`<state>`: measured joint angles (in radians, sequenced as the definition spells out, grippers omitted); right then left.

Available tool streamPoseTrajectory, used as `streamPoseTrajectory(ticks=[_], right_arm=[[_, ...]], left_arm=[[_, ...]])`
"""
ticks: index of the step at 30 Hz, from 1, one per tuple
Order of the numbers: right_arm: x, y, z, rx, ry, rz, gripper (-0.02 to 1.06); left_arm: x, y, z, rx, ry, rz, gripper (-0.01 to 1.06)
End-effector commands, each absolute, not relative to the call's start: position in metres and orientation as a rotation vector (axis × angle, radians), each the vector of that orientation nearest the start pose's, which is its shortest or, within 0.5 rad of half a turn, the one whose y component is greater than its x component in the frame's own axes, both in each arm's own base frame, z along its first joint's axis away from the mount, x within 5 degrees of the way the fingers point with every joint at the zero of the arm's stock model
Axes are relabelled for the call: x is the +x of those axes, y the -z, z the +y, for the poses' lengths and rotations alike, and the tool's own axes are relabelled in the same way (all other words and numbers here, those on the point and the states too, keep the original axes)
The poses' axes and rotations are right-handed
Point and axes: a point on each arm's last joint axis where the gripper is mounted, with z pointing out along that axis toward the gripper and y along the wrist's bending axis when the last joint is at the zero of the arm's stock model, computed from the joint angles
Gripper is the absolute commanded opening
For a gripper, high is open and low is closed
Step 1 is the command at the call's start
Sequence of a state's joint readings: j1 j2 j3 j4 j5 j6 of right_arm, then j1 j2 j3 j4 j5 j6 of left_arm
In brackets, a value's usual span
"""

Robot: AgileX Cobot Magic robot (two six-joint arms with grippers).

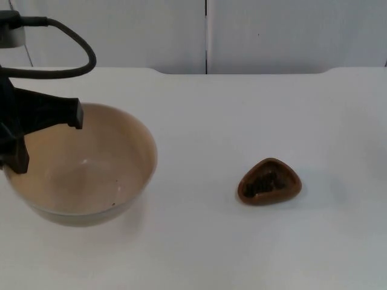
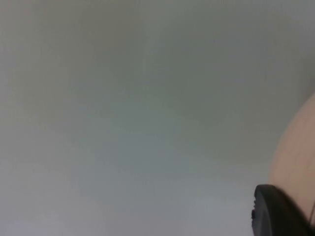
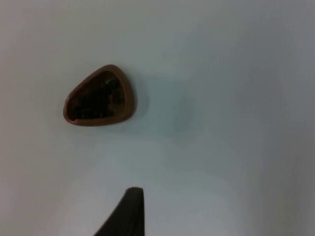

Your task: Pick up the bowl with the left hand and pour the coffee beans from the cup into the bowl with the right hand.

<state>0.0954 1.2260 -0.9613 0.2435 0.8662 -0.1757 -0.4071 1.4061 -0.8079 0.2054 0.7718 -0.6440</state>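
Top view: the left gripper is standing at the 9 o'clock edge of the white table, its black fingers clenched on the near-left rim of the beige bowl. One finger is lying across the rim at about 11 o'clock of the bowl; the other is reaching down at its 9 o'clock side. The bowl is sitting upright, its pale interior almost bare, with a small dark speck near its 4 o'clock inner wall. Whether the bowl is resting on the table or lifted just clear of it cannot be told.

The brown cup, rounded-triangular in outline, is standing well apart from the bowl, toward 3 o'clock of it, and is holding dark coffee beans. Nothing is touching the cup. The grey partition wall is closing the table at 12 o'clock.

Left wrist view: a black fingertip is lying against the bowl's beige wall over the table.

Right wrist view: the right gripper is hovering above the table, apart from the cup; one black fingertip is showing, and whether this gripper is released or clenched cannot be told.
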Motion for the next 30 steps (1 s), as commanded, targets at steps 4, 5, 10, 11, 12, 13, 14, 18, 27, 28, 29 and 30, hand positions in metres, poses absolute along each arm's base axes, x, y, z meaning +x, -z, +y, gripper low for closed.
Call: streamPoseTrajectory(ticks=[4,5,10,11,12,13,14,18,27,28,29,30], right_arm=[[0.252,-0.295,0.048,-0.258,-0.273,2.628,1.05],[0.255,-0.292,0.054,-0.292,-0.275,2.635,1.05],[0.274,-0.285,0.094,-0.49,-0.245,2.626,1.05],[0.278,-0.282,0.102,-0.518,-0.232,2.639,1.05],[0.278,-0.282,0.102,-0.518,-0.232,2.639,1.05],[0.283,-0.28,0.11,-0.547,-0.213,2.649,1.05],[0.287,-0.277,0.118,-0.583,-0.192,2.656,1.05],[0.3,-0.27,0.136,-0.669,-0.148,2.688,1.05],[0.337,-0.244,0.162,-0.698,-0.114,2.762,1.05],[0.337,-0.244,0.162,-0.698,-0.114,2.762,1.05],[0.341,-0.239,0.164,-0.703,-0.107,2.775,1.05],[0.345,-0.235,0.165,-0.709,-0.098,2.781,1.05]], left_arm=[[0.233,-0.222,-0.087,-0.138,0.012,2.784,0.0],[0.233,-0.222,-0.087,-0.138,0.012,2.784,0.0],[0.233,-0.222,-0.087,-0.138,0.012,2.784,0.0],[0.233,-0.222,-0.087,-0.138,0.012,2.784,0.0],[0.233,-0.222,-0.087,-0.138,0.012,2.784,0.0],[0.233,-0.222,-0.087,-0.138,0.012,2.784,0.0],[0.233,-0.222,-0.087,-0.138,0.012,2.784,0.0],[0.233,-0.222,-0.087,-0.136,0.01,2.784,0.0],[0.233,-0.222,-0.087,-0.136,0.01,2.784,0.0],[0.233,-0.222,-0.087,-0.136,0.01,2.784,0.0],[0.233,-0.222,-0.087,-0.136,0.01,2.784,0.0],[0.233,-0.222,-0.087,-0.136,0.01,2.784,0.0]])
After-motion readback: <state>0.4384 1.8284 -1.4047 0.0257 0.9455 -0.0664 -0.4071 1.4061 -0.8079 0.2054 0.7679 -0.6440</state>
